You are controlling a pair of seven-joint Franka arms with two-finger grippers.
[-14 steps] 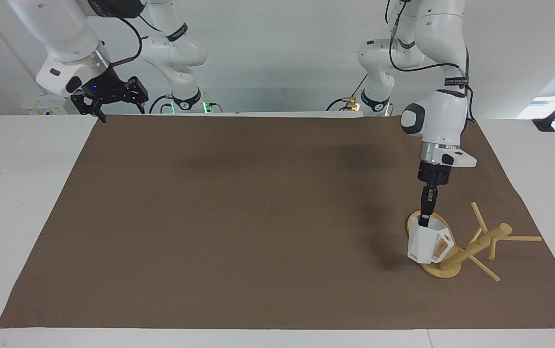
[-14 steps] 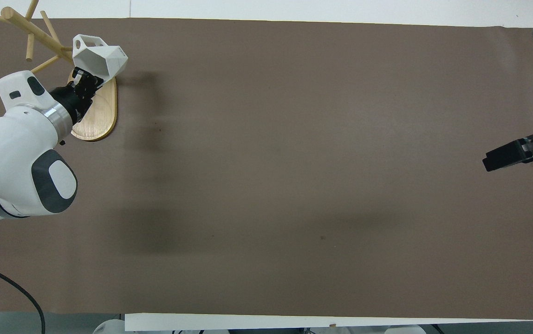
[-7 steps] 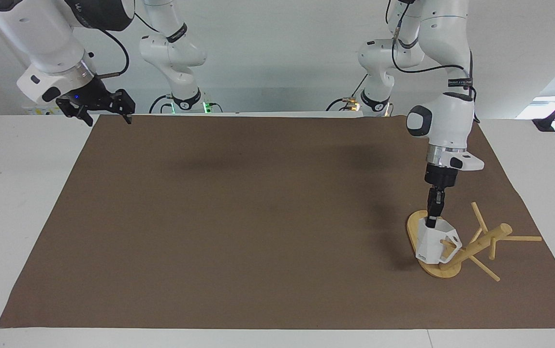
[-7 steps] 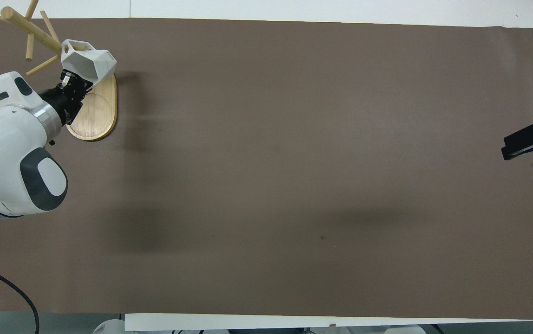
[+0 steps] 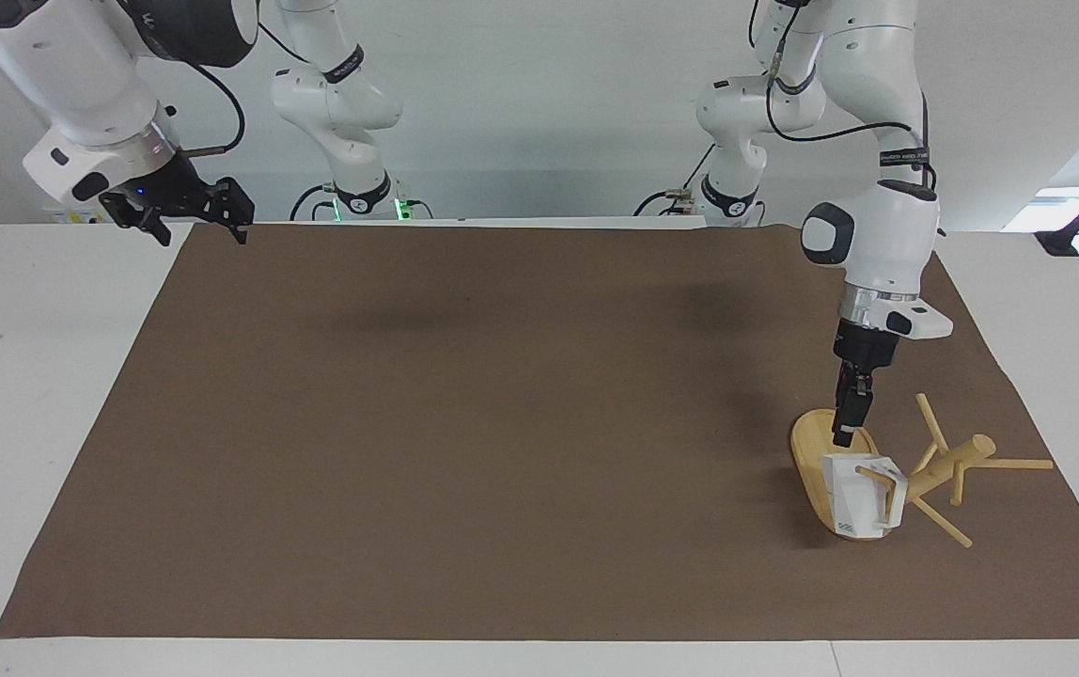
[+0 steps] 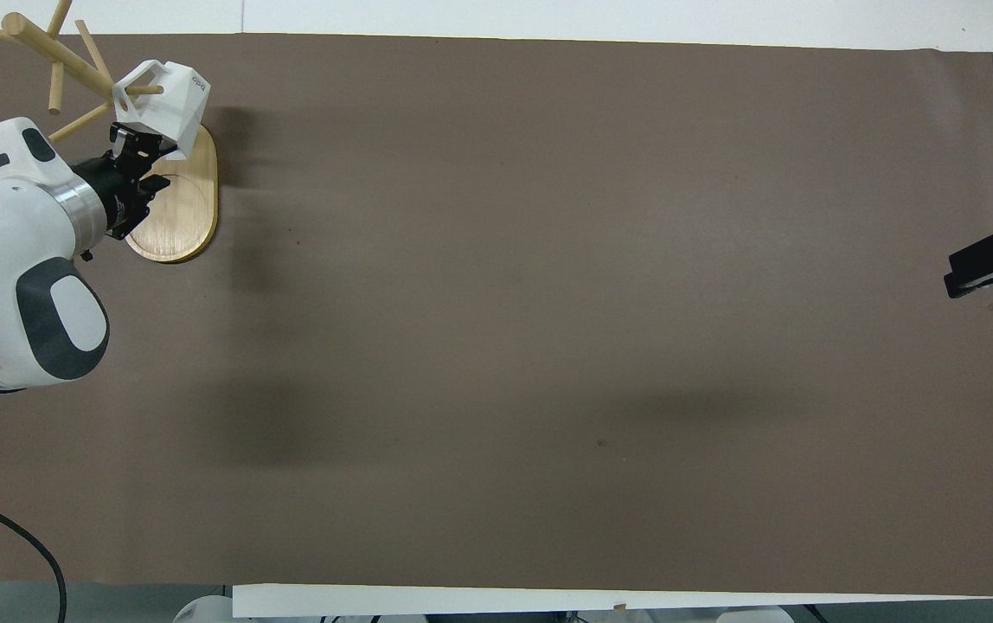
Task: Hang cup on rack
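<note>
The desk (image 5: 51, 423) carries a brown mat (image 5: 502, 423) with the rack (image 5: 948, 463) at the left arm's end, standing on its oval base. The cup (image 5: 859, 496) now hangs by its handle on a peg, over the base; half a second ago it was still gripped. The left gripper (image 5: 846, 431) has let go and is still right beside the cup, fingers slightly parted. The right gripper (image 5: 192, 214), fingers spread, has drifted farther toward the mat's edge and waits.
</note>
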